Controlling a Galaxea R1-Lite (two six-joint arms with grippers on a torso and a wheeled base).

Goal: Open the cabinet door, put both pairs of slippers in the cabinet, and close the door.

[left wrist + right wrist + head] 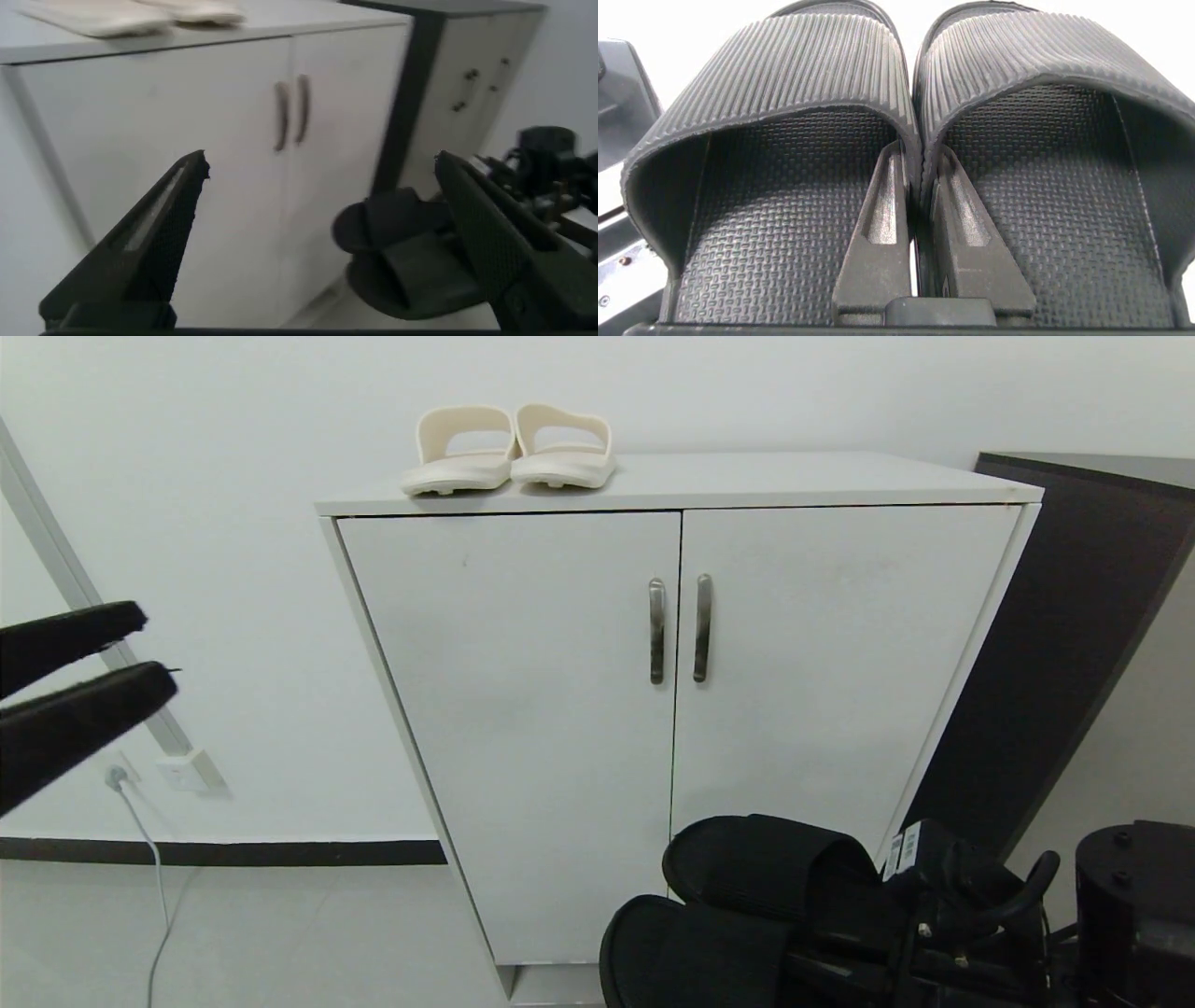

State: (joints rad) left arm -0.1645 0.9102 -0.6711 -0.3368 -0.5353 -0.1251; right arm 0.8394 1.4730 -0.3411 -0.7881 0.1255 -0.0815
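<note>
**Black slippers in the right gripper, cabinet shut**

We see the tall white two-door cabinet (794,476) standing against the white wall. Its left door (513,709) and right door (840,691) are both closed. The two slim upright metal handles (656,630) sit just beside each other at the seam between the doors.

On the cabinet's top, toward its left end, rests the pair of cream open-toe foam slippers (495,465). They lie side by side and touch each other.

Our right gripper (918,159) holds the pair of black ribbed rubber slippers (747,863). One finger sits inside each slipper, and the two fingers stand narrow, pinching the adjoining inner walls together. In the head view this pair hangs low in front of the cabinet, before the bottom of the doors near the seam. We cannot tell whether it touches the cabinet.

Our left gripper (157,649) hangs out to the left, well apart from the cabinet, at about the height of the handles. Its fingers are spread wide with nothing between them.

Low on the wall left of the cabinet is a white wall socket (191,770) with a grey cable (154,868) hanging to the floor. A dark grey piece of furniture (1074,644) stands right of the cabinet.
</note>
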